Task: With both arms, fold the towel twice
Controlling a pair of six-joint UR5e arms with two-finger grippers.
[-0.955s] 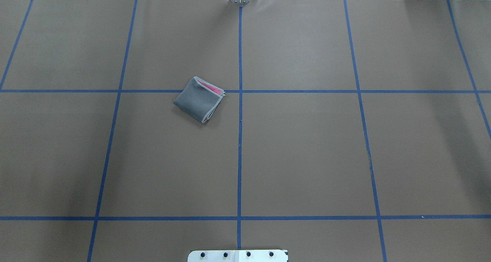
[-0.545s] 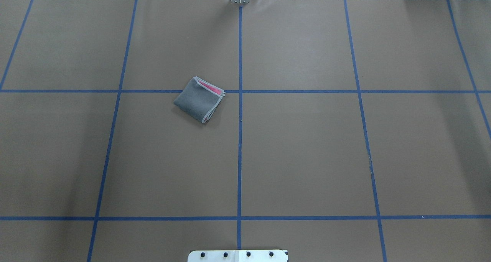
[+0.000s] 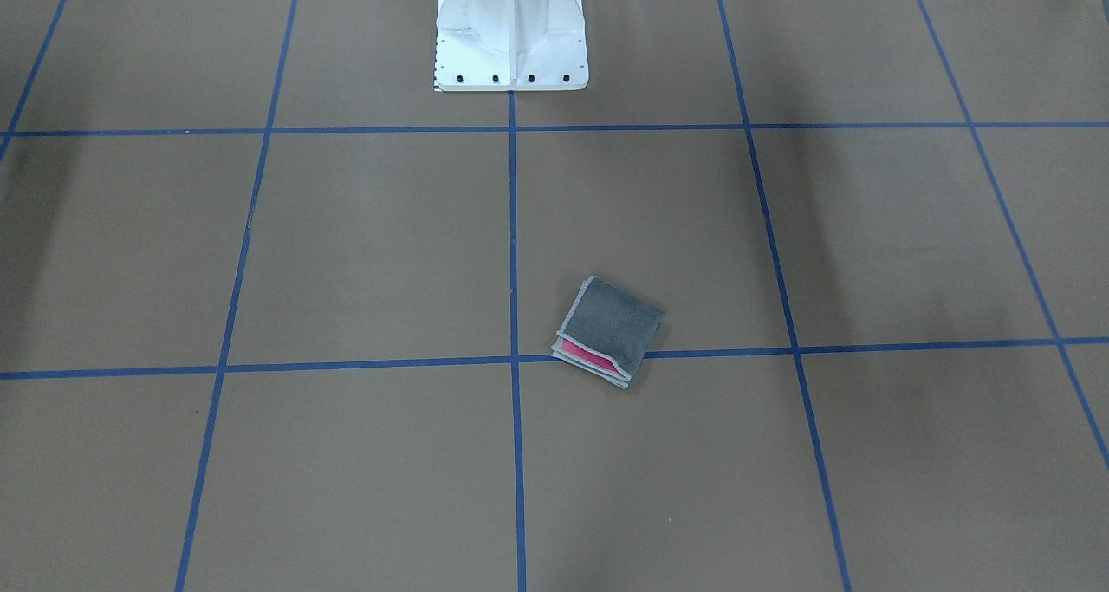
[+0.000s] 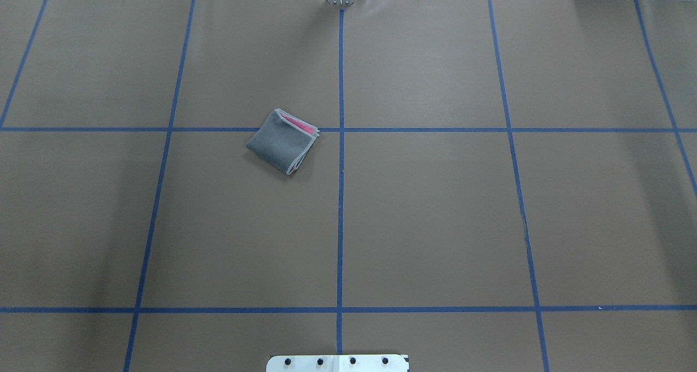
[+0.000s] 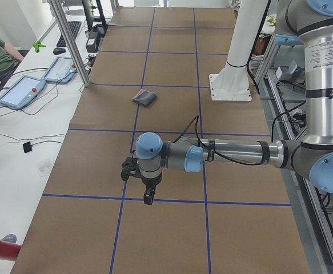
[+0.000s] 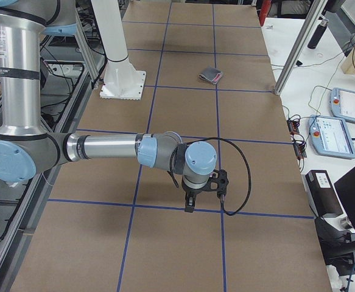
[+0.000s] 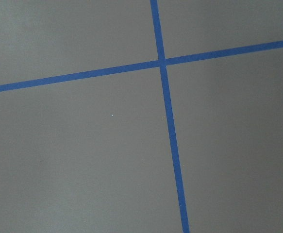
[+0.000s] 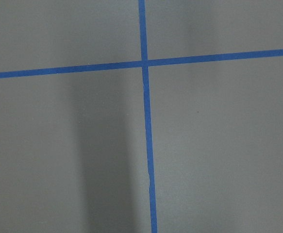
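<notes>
Currently the small terry towel (image 4: 280, 141), dark grey outside with a pink strip showing at its light grey stitched edge, lies folded into a compact square on the brown paper-covered table (image 4: 435, 225). It sits across a blue tape grid line (image 4: 109, 129), on the robot's left half. The black two-finger left gripper (image 5: 147, 194) and black two-finger right gripper (image 6: 189, 204) hang pointed down over the table, well apart from the towel. Whether they are open or closed, I cannot tell. Both wrist views show paper and tape only.
</notes>
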